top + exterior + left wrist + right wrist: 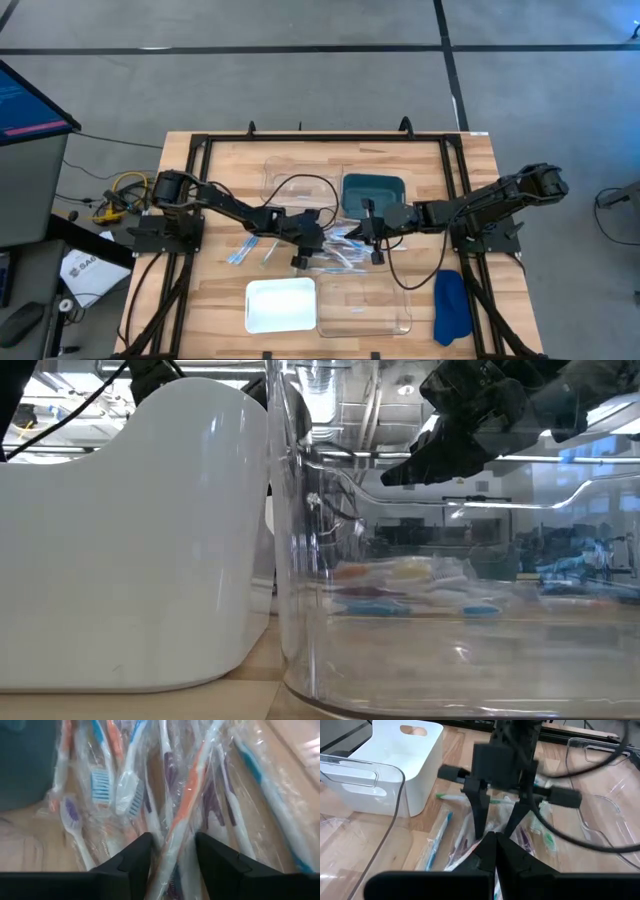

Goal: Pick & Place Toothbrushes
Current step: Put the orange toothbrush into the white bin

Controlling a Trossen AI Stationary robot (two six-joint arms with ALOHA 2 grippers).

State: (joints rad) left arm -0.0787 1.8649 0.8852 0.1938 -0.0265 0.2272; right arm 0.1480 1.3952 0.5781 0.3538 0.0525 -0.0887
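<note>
The toothbrushes (pixel 338 252) lie in a loose pile at the table's middle, each in a clear wrapper, in blue, orange, purple and white (pixel 125 785). My left gripper (pixel 173 836) is open, slanting down into the pile. Its fingers stand on either side of an orange-and-white toothbrush (pixel 187 805). The right wrist view shows it from the front (pixel 496 827). My right gripper (pixel 492 842) is shut and hangs well above the pile's right side (pixel 372 240), with nothing between its fingers. My left gripper comes at the pile slanting down from the table's left. Its two fingers (pixel 137 855) flank the handle of the orange-and-white toothbrush (pixel 175 837) and lie along it. Whether they touch the handle or its wrapper I cannot tell. The toothbrush lies on the pile.
A white tray (pixel 281 305) and a clear tray (pixel 365 308) stand side by side at the near edge. A teal tray (pixel 374 190) and another clear tray (pixel 298 182) stand behind the pile. A blue cloth (pixel 450 305) lies at the near right. A few toothbrushes (pixel 240 252) lie left of the pile.
</note>
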